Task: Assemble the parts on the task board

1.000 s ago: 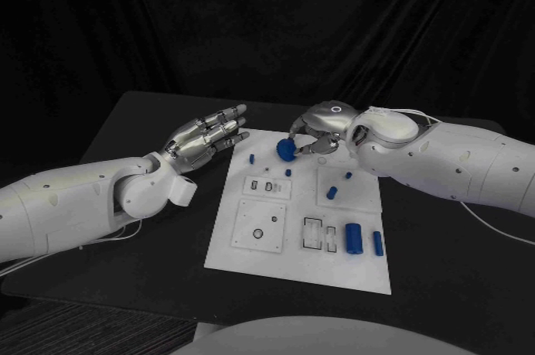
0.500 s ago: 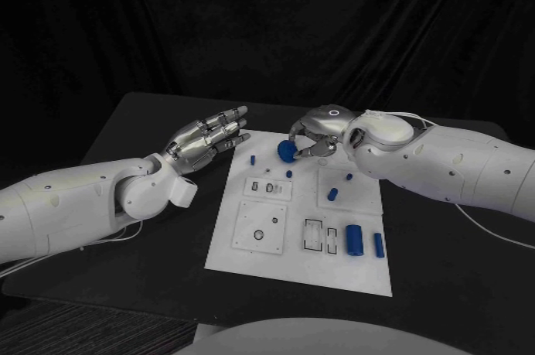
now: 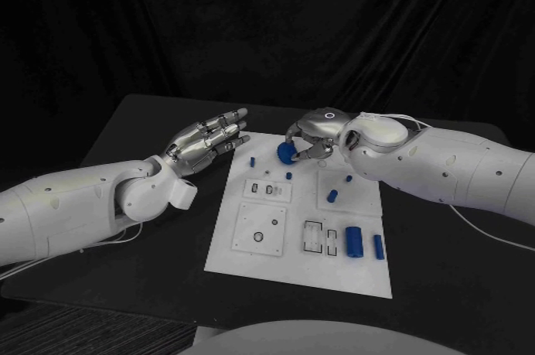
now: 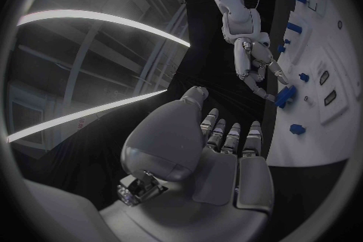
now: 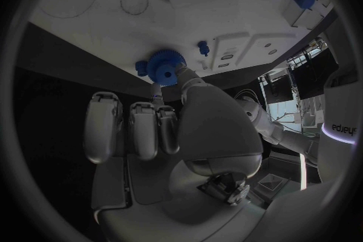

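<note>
Right hand (image 3: pixel 315 134) pinches a round blue part (image 3: pixel 287 151) over the far edge of the task board (image 3: pixel 299 262). Left hand (image 3: pixel 204 141) hovers released, fingers apart, beside the board's far-left corner above the worktop (image 3: pixel 446 270). Other blue parts (image 3: pixel 355 240) lie on the board.

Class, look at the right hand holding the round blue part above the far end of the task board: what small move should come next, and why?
Probably lower it a little. The right hand pinches the round blue part over the far end of the task board, apparently above its surface, so it likely needs to come down before release. The left hand hovers open beside the board.
</note>
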You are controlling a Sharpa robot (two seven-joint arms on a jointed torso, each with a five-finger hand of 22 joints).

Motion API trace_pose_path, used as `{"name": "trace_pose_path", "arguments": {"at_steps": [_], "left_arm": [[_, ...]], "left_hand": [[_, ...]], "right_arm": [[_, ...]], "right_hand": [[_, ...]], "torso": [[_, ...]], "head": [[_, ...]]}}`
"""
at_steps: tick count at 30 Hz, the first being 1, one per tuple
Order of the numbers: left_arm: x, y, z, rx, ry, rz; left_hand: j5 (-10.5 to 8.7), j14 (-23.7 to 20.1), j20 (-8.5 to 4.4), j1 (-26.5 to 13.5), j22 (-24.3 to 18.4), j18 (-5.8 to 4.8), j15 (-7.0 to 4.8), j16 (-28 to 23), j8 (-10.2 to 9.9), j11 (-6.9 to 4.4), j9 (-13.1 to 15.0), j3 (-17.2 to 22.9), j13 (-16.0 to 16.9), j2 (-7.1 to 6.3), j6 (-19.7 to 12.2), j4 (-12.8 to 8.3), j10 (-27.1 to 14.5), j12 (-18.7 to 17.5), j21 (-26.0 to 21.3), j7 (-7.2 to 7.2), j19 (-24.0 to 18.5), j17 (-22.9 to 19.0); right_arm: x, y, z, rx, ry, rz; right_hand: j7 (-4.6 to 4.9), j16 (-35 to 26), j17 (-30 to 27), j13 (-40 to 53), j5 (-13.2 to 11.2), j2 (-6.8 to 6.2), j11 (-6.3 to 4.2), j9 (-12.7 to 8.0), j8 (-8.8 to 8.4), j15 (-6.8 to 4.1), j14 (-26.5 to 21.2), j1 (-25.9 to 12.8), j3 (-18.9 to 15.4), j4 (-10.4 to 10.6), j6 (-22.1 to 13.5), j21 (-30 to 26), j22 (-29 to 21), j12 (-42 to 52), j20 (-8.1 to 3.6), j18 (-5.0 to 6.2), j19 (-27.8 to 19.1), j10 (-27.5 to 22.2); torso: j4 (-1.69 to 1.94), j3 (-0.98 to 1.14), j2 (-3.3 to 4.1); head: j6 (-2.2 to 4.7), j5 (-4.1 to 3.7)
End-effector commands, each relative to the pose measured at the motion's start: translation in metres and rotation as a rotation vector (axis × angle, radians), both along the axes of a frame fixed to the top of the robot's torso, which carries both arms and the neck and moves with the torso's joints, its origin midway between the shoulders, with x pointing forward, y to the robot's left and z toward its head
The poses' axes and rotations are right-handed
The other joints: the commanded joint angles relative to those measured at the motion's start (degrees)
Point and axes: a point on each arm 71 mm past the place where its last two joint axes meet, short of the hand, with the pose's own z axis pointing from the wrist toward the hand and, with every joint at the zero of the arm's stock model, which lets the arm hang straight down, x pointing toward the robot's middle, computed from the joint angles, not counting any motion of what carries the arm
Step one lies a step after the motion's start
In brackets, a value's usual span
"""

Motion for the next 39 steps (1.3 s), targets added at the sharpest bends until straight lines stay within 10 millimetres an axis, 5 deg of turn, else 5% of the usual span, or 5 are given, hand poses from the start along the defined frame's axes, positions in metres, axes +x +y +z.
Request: {"name": "trace_pose_path", "arguments": {"at_steps": [1, 18, 31, 36, 39], "left_arm": [[-0.001, -0.002, 0.001, -0.016, -0.005, -0.013], [-0.001, -0.003, 0.001, -0.017, -0.006, -0.014], [-0.001, -0.003, 0.001, -0.016, -0.005, -0.013], [-0.001, -0.002, 0.001, -0.016, -0.006, -0.011], [-0.001, -0.001, 0.001, -0.015, -0.006, -0.008]], "left_hand": [[-0.03, -0.2, 0.24, 0.2, 0.1, 1.01, 0.41, 0.2, 0.0, 0.04, 0.0, 0.4, 0.0, 0.51, -0.3, 0.0, -0.5, 0.3, 0.0, 0.07, 0.0, 0.1], [-0.07, -0.2, 0.24, 0.2, 0.1, 1.01, 0.42, 0.2, 0.0, 0.06, 0.0, 0.5, 0.0, 0.44, -0.3, -0.1, -0.5, 0.3, 0.0, 0.08, 0.0, 0.1], [-0.07, -0.2, 0.24, 0.2, 0.1, 1.01, 0.42, 0.2, 0.0, 0.06, 0.0, 0.5, 0.0, 0.44, -0.3, -0.1, -0.5, 0.3, 0.0, 0.08, 0.0, 0.1], [-0.07, -0.2, 0.24, 0.2, 0.1, 1.01, 0.42, 0.2, 0.0, 0.06, 0.0, 0.5, 0.0, 0.44, -0.3, -0.1, -0.5, 0.3, 0.0, 0.08, 0.0, 0.1], [-0.08, -0.2, 0.26, 0.2, 0.1, 1.01, 0.43, 0.2, 0.0, 0.07, 0.0, 0.6, 0.0, 0.4, -0.3, -0.2, -0.5, 0.4, 0.0, 0.1, 0.0, 0.1]], "right_arm": [[0.0, 0.001, -0.003, -0.013, 0.013, -0.011], [-0.001, 0.011, -0.002, -0.01, 0.013, 0.017], [-0.001, 0.013, -0.002, -0.013, 0.016, 0.028], [-0.001, 0.008, 0.001, 0.008, -0.012, 0.027], [0.0, 0.002, 0.008, 0.026, -0.042, 0.025]], "right_hand": [[-0.09, -0.3, 10.4, 15.1, 0.6, 0.13, -0.29, 0.0, -0.18, -0.01, 5.0, 0.5, 0.0, -0.3, -0.4, 0.1, 6.8, 0.2, 0.02, -0.73, 0.3, 6.0], [-0.31, -0.5, 10.2, 15.1, 3.0, 0.7, -0.49, -0.3, -0.6, -0.18, 5.0, 1.0, 0.2, -1.0, -0.9, -0.2, 6.7, 0.2, -0.14, -0.67, 0.1, 6.0], [-0.64, -0.6, 10.1, 15.1, 10.3, 1.3, -0.77, -1.9, -2.31, -0.42, 5.0, 2.3, 1.6, -2.8, -2.0, -0.6, 6.9, 0.2, -0.35, -0.64, 0.1, 6.0], [-0.68, -0.7, 10.0, 15.1, 10.3, 1.21, -0.82, -2.3, -2.87, -0.46, 4.9, 2.0, 1.6, -2.8, -2.4, -0.6, 6.9, 0.2, -0.4, -0.63, 0.1, 6.0], [-0.61, -0.7, 10.0, 15.1, 6.4, 1.08, -0.78, -2.9, -3.29, -0.45, 4.9, 0.6, 1.1, -2.2, -1.2, -0.5, 7.2, 0.2, -0.42, -0.69, 0.3, 6.0]], "torso": [[-0.02, 0.03, 0.01], [-0.04, -0.02, -0.01], [-0.07, -0.04, 0.04], [-0.08, -0.03, 0.0], [-0.08, -0.01, 0.0]], "head": [[0.05, -0.02], [0.57, 0.03], [0.76, 0.09], [0.87, 0.1], [1.07, 0.01]]}}
